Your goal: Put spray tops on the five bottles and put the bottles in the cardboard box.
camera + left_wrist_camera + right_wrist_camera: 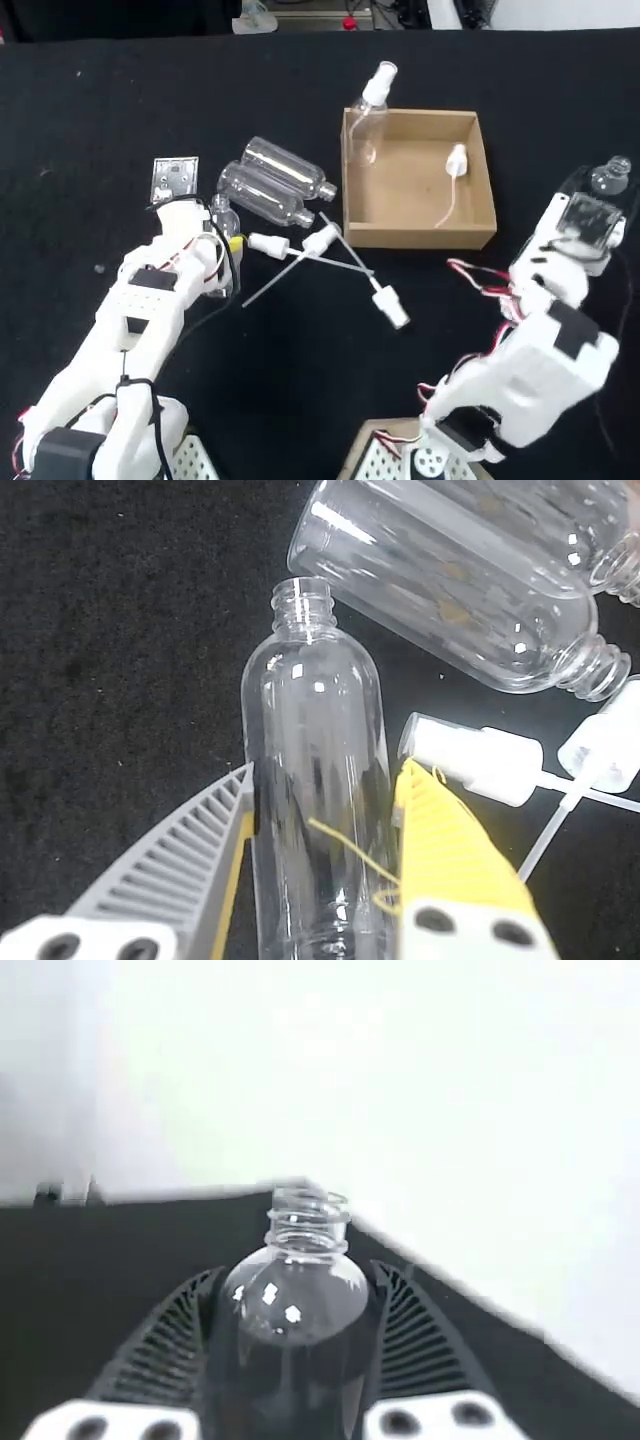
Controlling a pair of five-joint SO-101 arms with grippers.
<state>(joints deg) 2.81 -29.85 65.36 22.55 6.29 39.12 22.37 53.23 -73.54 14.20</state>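
Clamping a clear uncapped plastic bottle (315, 680) in left hand (325, 775); clasping another clear bottle (300, 1305) in right hand (297, 1275).

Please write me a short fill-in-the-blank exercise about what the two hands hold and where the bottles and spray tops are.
1. The left hand is shut on a clear bottle that has no ___ on its neck.
2. ___ lying bottles rest side by side left of the cardboard box.
3. One loose spray top lies inside the ___.
4. The right hand is shut on a second bottle; with the capped bottle that makes ___ bottles in all.

Missing words: spray top; two; cardboard box; five.
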